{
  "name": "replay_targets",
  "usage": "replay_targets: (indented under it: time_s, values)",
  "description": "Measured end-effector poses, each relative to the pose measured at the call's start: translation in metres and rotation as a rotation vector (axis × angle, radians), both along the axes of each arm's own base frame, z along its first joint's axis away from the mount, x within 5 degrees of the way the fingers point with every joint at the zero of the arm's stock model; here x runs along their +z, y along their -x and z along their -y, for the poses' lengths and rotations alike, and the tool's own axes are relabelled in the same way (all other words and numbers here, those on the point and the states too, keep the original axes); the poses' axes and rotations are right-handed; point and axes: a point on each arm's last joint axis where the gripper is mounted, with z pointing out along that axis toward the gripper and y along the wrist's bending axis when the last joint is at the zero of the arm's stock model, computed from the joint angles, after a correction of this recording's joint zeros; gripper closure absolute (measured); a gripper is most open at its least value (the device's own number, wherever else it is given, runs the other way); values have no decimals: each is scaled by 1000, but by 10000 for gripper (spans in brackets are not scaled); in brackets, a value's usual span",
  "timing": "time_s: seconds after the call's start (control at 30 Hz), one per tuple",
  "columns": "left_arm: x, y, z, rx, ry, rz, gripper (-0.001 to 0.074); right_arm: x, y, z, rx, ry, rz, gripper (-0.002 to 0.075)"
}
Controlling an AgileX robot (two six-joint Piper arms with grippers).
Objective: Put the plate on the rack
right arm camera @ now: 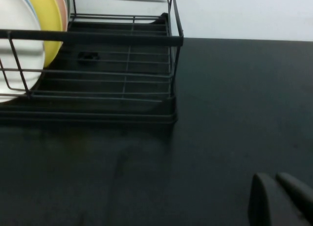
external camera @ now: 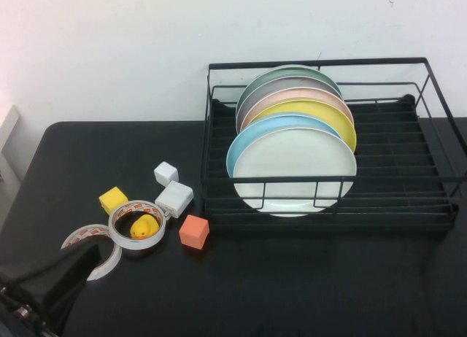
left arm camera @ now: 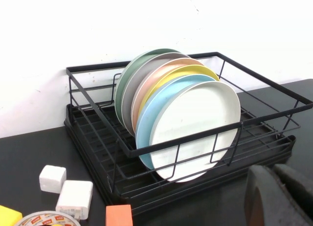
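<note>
Six plates stand in the rack [external camera: 438,198]; the job looks done.
The front plate [external camera: 294,169] is racked (pale mint); left gripper [left arm camera: 279,196] and right gripper [right arm camera: 281,199] sit well above the worktop [external camera: 292,286], jaws together, empty.

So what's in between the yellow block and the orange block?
In the high view, the tape roll with a yellow rubber duck inside lies between the yellow block and orange block. Left gripper sits nearby.

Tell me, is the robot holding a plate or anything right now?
No, nothing. The left gripper and right gripper are both shut and empty, well above the black table. The pale mint-green round plate stands in the black wire rack.
</note>
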Motion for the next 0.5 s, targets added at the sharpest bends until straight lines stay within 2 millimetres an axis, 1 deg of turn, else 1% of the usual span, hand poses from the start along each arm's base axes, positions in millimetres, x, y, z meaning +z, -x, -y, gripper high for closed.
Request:
replay_targets:
  time_s: [0.5]
  values:
    - [0, 0, 0, -2, 0, 0, 736, -1, 0, 0, 1, 5, -6, 718]
